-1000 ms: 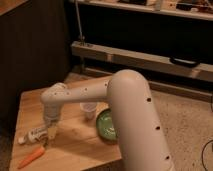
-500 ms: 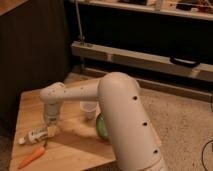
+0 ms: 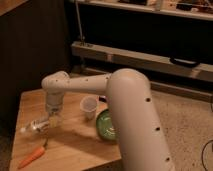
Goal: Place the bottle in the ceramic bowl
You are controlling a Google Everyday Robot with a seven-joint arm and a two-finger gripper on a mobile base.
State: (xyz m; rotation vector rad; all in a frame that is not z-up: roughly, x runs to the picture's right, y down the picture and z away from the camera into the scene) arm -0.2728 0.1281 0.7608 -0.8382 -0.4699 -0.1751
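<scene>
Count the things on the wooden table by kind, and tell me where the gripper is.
Bottle: 1
Cup: 1
Bowl: 1
Carrot: 1
Dark object: 1
Total: 5
The gripper is low over the table, at the bottle's end nearer the cup.

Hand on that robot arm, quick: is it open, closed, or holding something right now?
Hand: low at the right end of the lying bottle; it is closed, but whether it is holding the bottle cannot be told.
</scene>
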